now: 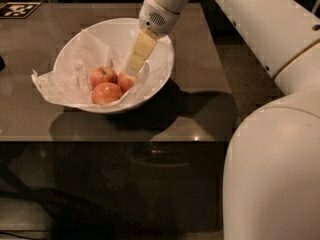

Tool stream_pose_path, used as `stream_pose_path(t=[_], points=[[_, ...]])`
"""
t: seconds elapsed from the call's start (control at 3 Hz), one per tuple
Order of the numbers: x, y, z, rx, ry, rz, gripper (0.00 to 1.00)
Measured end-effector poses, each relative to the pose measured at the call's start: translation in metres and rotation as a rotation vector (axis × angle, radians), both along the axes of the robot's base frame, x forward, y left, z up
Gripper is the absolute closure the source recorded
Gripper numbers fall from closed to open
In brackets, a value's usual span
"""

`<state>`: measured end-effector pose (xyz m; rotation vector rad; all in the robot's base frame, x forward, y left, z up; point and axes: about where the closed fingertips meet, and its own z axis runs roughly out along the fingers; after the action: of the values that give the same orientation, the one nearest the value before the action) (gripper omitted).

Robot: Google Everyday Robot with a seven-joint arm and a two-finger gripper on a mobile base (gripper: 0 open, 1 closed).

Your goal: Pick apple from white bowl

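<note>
Three red-orange apples lie close together in the white bowl (164,59), which is lined with crumpled white paper (54,82). One apple (102,76) is at the back left, another apple (106,93) is at the front, and the third apple (124,82) is at the right. My gripper (133,68) reaches down into the bowl from the upper right. Its cream tip sits right at the top of the right apple and hides part of it.
The bowl stands on a brown table (200,84) whose front edge runs just below it. A black-and-white marker tag (18,9) lies at the far left corner. My white arm (260,29) and body (275,174) fill the right side.
</note>
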<state>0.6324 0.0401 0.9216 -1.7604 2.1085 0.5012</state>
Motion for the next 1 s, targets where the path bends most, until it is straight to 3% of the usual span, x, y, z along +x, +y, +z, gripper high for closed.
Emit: stream_pose_path(t=[0.33,0.67,1.0], points=[[-0.0034,0.0081,-0.0060,-0.083,0.006,-0.071,0.00],[-0.0062,0.0119,-0.0096,-0.126,0.013,-0.110,0.00],[-0.0048,0.0133,-0.0102,-0.121,0.011,-0.110,0.00]])
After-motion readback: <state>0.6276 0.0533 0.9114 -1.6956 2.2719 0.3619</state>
